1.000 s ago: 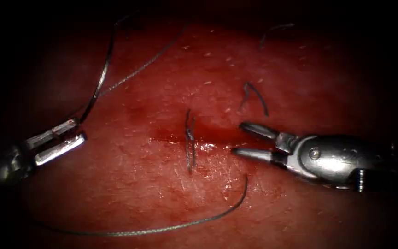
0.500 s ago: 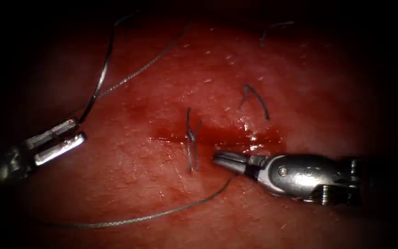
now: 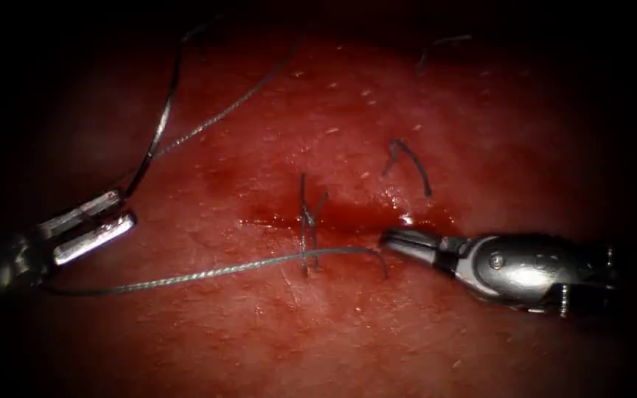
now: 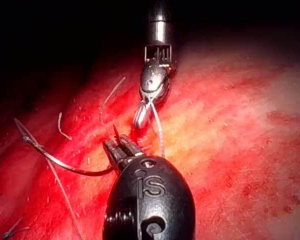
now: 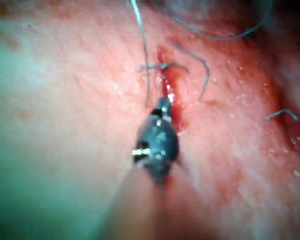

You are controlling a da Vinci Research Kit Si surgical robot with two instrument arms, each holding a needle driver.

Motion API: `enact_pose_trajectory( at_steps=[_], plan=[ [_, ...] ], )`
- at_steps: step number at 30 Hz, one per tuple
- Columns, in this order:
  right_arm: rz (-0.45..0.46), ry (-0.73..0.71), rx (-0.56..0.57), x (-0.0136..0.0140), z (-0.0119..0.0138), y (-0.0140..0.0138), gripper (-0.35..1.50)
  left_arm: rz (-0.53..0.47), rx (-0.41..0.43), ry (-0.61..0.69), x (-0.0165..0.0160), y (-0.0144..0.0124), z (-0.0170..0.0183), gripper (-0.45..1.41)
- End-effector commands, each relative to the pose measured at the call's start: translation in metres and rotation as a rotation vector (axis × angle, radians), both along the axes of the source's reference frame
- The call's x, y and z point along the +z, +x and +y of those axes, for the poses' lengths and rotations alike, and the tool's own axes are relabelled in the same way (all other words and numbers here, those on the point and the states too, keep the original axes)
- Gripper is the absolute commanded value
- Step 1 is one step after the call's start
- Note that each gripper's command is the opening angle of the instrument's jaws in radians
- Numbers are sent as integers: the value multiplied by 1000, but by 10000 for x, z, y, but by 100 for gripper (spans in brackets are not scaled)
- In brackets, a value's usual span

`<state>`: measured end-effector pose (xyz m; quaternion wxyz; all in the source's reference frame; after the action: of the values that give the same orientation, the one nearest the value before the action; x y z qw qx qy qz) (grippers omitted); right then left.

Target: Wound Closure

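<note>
My left tool (image 3: 127, 208) sits left of the cut (image 3: 355, 217), its jaws shut on the curved needle (image 3: 160, 125) near its point end. The needle arcs up and away, clear of the tissue (image 3: 259, 346). In the left wrist view the same jaws (image 4: 117, 147) grip the needle (image 4: 55, 161), whose tail is free. My right tool (image 3: 386, 236) lies on the cut's right part, shut beside the thread (image 3: 208, 274). The thread runs leftward from it across a tied stitch (image 3: 305, 228). The right wrist view shows those jaws (image 5: 162, 105) beside the thread (image 5: 142, 50).
Red fluid (image 3: 377, 214) pools along the cut. A short cut end of thread (image 3: 411, 158) lies above the cut to the right. Another strand of thread (image 3: 237, 99) trails from the needle toward the far top.
My right tool shut its open jaws, dropped onto the thread below the cut, then drew it up and right. The thread now lies slack across the stitch. The left tool stayed put.
</note>
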<state>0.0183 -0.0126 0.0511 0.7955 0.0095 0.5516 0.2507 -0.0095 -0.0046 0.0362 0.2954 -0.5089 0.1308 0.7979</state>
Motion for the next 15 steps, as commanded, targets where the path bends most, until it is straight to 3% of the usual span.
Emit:
enact_pose_trajectory(
  at_steps=[1,2,5,8,15],
  plan=[
    [9,-17,15,-10,11,0,10,0,-1,-1,5,-7,0,-45],
    [10,-21,23,-17,20,-2,17,1,-1,-1,4,-7,0,-45],
    [-1,-19,37,-25,45,-1,79,-1,0,-1,4,-7,-1,-45],
    [-16,-35,42,-15,57,7,116,-2,0,-1,4,-7,-1,-45],
    [-29,-67,37,-7,56,17,128,-2,1,-1,4,-7,-1,-45]
  ],
)
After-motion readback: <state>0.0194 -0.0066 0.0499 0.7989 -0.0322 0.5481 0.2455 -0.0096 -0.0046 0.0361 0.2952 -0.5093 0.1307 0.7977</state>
